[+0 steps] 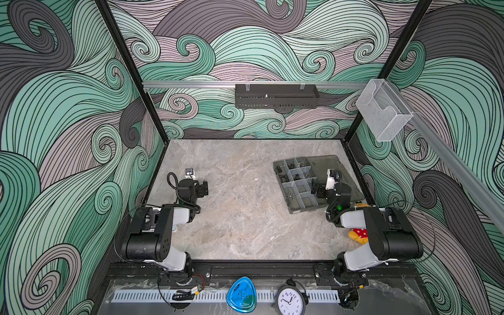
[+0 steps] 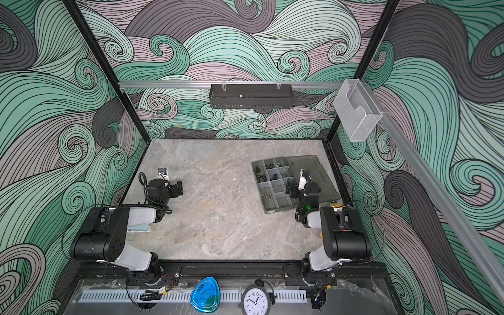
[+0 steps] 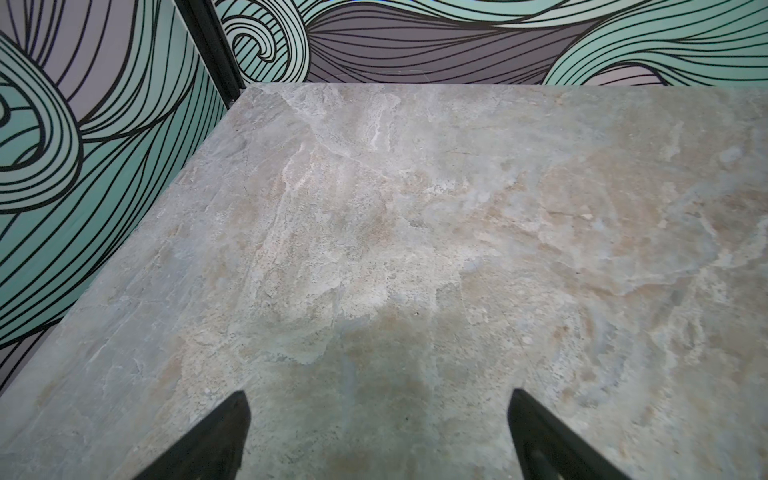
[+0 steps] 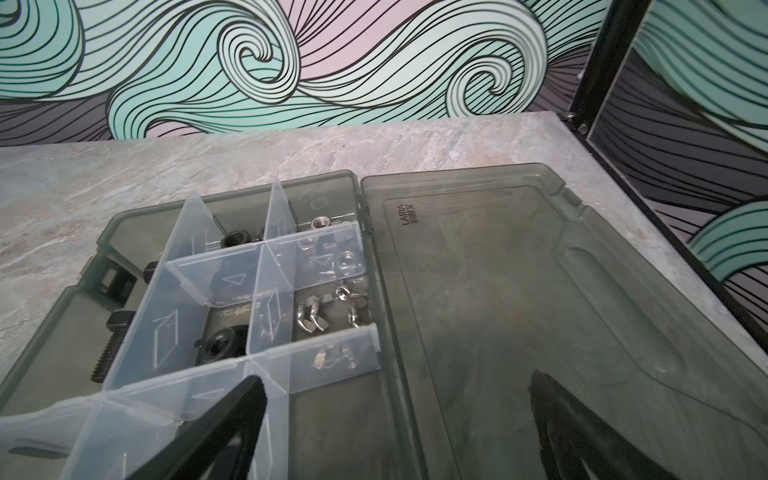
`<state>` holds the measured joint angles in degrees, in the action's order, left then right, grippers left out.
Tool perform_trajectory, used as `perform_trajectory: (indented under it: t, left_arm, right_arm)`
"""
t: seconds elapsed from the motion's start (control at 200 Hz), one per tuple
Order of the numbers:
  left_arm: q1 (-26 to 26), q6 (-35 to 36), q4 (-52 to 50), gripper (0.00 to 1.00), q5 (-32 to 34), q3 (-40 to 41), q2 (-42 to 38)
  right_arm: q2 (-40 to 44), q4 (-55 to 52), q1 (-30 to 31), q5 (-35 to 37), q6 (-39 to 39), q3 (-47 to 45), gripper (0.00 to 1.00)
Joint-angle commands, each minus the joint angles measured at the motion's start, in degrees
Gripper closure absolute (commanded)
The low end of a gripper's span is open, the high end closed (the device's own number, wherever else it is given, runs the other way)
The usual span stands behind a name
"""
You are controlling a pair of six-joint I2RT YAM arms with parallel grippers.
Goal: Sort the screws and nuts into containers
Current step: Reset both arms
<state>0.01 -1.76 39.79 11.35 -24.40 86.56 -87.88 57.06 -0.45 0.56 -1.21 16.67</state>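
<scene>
1. Right gripper (image 4: 397,380): fingers spread wide and empty, above the open box (image 4: 75,291), one over a divider (image 4: 266,374), the other over the lid (image 4: 519,299).
2. Left gripper (image 3: 379,394): fingers spread and empty, above the bare table (image 3: 415,208).
3. The embossing on the lid reads roughly "LARIA".
4. In a top view, the nuts (image 1: 306,174) lie at 11 o'clock from the right gripper and the silver screws (image 1: 289,194) at 9 o'clock, all inside the box.

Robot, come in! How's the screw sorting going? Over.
Left gripper open, empty. Right gripper open over box. Screws, nuts in compartments. Toy near right arm.
</scene>
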Motion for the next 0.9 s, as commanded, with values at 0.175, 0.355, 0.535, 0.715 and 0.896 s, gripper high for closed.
perform_trajectory:
  t: [0.175, 0.355, 0.535, 0.715, 0.896]
  left_arm:
    - [0.52, 2.02, 4.55, 0.02, -5.27, 1.60, -0.60]
    - [1.22, -4.50, 4.56, 0.01, 6.12, 1.81, -0.61]
    - [0.95, -3.64, 1.98, 0.02, 6.01, -0.01, -0.01]
    - [0.72, -0.64, 4.31, 0.01, 0.68, 0.94, -0.09]
    - [0.60, -0.10, 0.31, 0.01, -0.55, -1.33, 0.61]
  right_arm:
    - [0.94, -0.29, 1.69, -8.26, 6.66, 1.15, 0.01]
    - [-0.09, 14.14, -1.82, 6.34, -3.89, -6.15, 0.01]
    - [1.13, -5.94, 3.12, -5.61, 7.35, 4.02, 0.01]
    - [-0.17, 12.25, -0.77, 6.87, -2.80, -4.79, 0.01]
    - [-0.03, -2.83, 2.25, -1.84, 4.66, 3.29, 0.01]
